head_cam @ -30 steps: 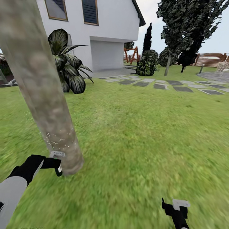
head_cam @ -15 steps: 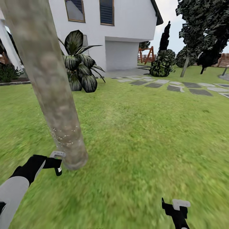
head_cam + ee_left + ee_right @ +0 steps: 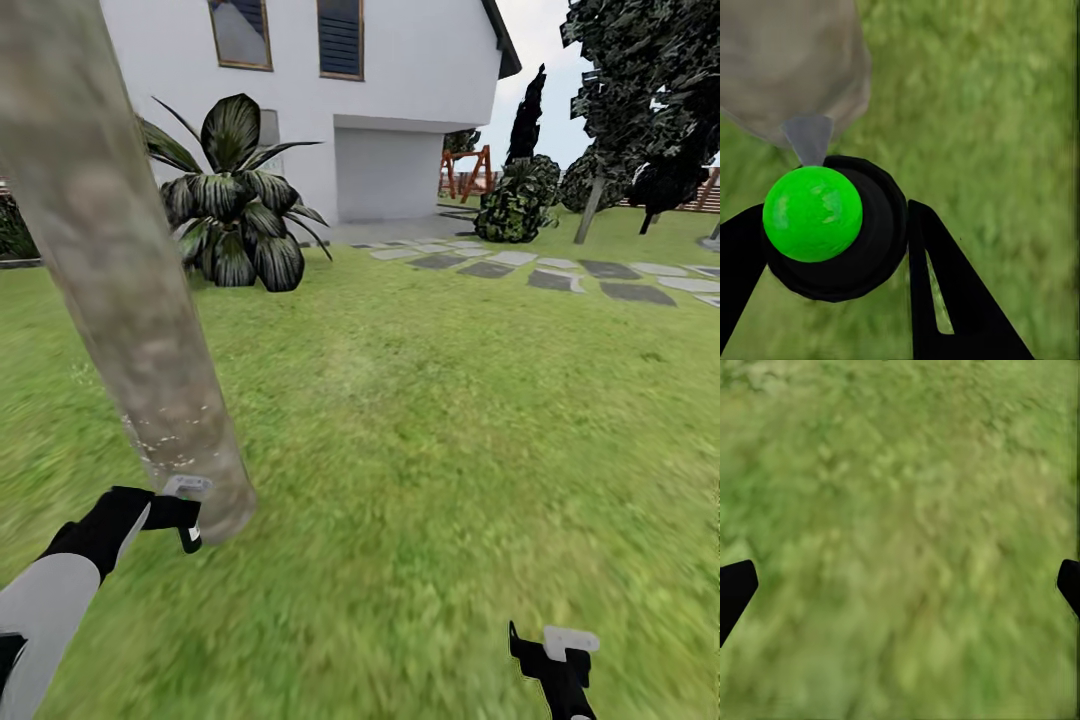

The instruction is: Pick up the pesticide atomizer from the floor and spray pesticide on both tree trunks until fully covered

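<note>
Held in the left gripper (image 3: 832,247), at near left: the pesticide atomizer (image 3: 844,229), a dark round bottle seen end-on in the left wrist view, with a bright green spot on top and a grey nozzle pointing at the tree trunk (image 3: 791,64). Pinched from both sides by the black fingers (image 3: 945,292), jaws closed on the bottle body. In the head view, same gripper (image 3: 180,515) at the end of the black-and-white arm, white tip just beside the base of the trunk (image 3: 120,270). Thick, pale grey-beige, mottled, leaning up and left out of the frame; small white flecks scattered low on the bark near the gripper. All round, blurry green grass (image 3: 430,430). Near right, low at the frame edge: the right gripper (image 3: 552,645), black with a white tip; in the right wrist view, spread wide, only the tips of the fingers (image 3: 735,589) showing at either side, nothing between them but grass. Far off: a white house (image 3: 400,90), a short palm (image 3: 235,200) before it, grey stepping stones (image 3: 560,275), and at far right a second tree (image 3: 640,90) with jagged dark foliage.
</note>
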You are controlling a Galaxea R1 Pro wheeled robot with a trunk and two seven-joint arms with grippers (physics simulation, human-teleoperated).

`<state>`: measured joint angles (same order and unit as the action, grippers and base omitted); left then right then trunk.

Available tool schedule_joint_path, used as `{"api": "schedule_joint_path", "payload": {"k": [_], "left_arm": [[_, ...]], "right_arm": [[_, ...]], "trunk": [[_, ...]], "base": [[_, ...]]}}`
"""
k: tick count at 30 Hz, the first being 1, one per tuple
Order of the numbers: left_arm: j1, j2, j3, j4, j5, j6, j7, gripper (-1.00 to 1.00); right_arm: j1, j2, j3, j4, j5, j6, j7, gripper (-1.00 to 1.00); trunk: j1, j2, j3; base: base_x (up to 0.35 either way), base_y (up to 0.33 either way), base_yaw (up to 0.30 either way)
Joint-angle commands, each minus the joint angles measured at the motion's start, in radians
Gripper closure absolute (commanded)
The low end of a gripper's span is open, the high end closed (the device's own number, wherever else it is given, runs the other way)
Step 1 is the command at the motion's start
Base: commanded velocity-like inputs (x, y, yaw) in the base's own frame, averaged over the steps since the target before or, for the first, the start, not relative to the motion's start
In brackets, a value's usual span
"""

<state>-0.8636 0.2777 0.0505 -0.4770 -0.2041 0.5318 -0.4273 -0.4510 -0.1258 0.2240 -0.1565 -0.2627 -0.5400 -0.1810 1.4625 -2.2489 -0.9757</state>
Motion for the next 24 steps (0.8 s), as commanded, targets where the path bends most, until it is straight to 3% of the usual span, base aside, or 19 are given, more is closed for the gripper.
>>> {"api": "schedule_joint_path", "payload": {"k": [1,5,17,22,24], "left_arm": [[0.000,0.000,0.000,0.000,0.000,0.000,0.000,1.00],[0.000,0.000,0.000,0.000,0.000,-0.001,0.000,1.00],[0.000,0.001,0.002,-0.001,-0.001,-0.001,0.001,1.00],[0.000,-0.002,0.000,-0.019,0.002,-0.002,-0.009,1.00],[-0.005,-0.003,-0.006,-0.076,-0.003,0.011,-0.011,1.00]], "right_arm": [[0.000,0.000,0.000,0.000,0.000,0.000,0.000,-1.00],[0.000,0.001,0.000,0.000,0.000,0.000,0.000,-1.00],[0.000,0.002,0.001,0.000,0.000,0.000,0.000,-1.00],[0.000,0.000,0.000,0.000,0.000,0.000,0.000,-1.00],[0.000,0.000,0.000,0.000,0.000,0.000,0.000,-1.00]], "trunk": [[0.000,0.000,0.000],[0.000,0.000,0.000],[0.000,0.000,0.000],[0.000,0.000,0.000],[0.000,0.000,0.000]], "base": [[0.157,-0.262,0.000],[0.120,-0.263,0.103],[0.042,-0.264,0.272],[0.044,-0.050,0.277],[0.002,-0.002,0.277]]}}
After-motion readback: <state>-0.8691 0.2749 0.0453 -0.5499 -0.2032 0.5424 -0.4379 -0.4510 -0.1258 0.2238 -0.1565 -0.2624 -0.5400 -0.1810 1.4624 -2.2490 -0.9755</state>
